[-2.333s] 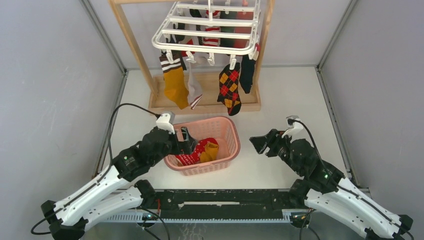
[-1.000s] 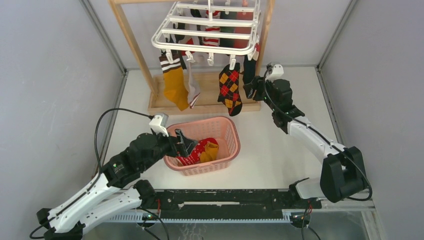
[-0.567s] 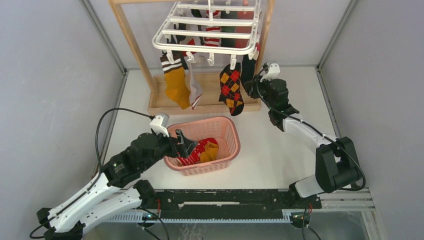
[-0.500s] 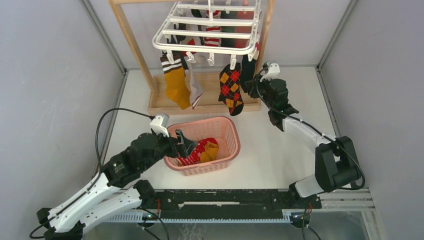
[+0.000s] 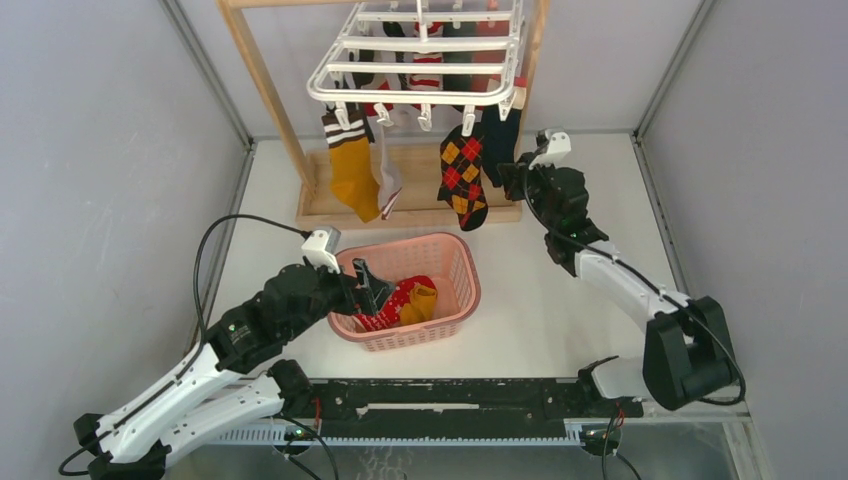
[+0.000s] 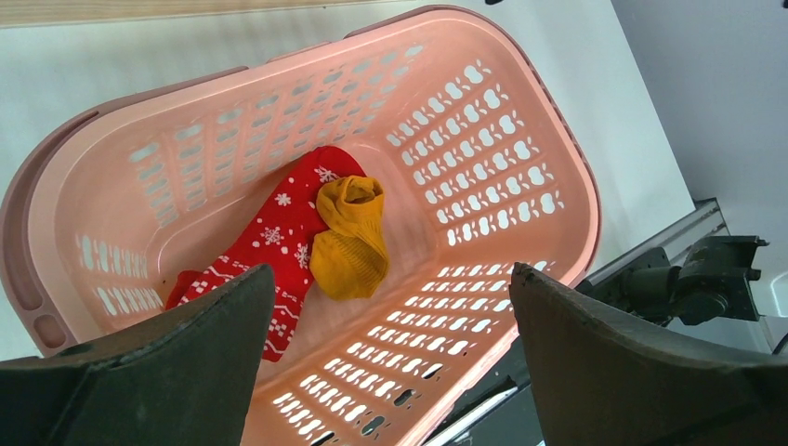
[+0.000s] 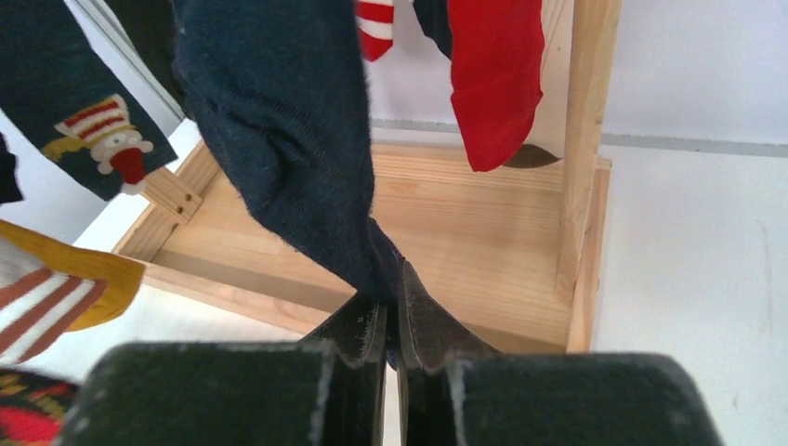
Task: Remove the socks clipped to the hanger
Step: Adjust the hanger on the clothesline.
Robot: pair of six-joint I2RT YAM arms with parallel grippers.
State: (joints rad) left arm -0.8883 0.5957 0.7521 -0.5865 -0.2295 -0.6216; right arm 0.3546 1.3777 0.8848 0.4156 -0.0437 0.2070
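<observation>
Since a second ago the right gripper [image 7: 390, 311] has pinched shut on the toe of the dark sock [image 7: 279, 139], still clipped at the right front corner of the hanger [image 5: 420, 60], which has tipped; the left gripper [image 6: 390, 271] hovers, jaws wide apart, over the pink basket [image 6: 520, 167] holding a red sock [image 6: 279, 232] and a mustard sock [image 6: 351, 246].

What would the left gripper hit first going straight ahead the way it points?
Probably the far right wall of the pink plastic basket, or its rim; depth unclear.
</observation>
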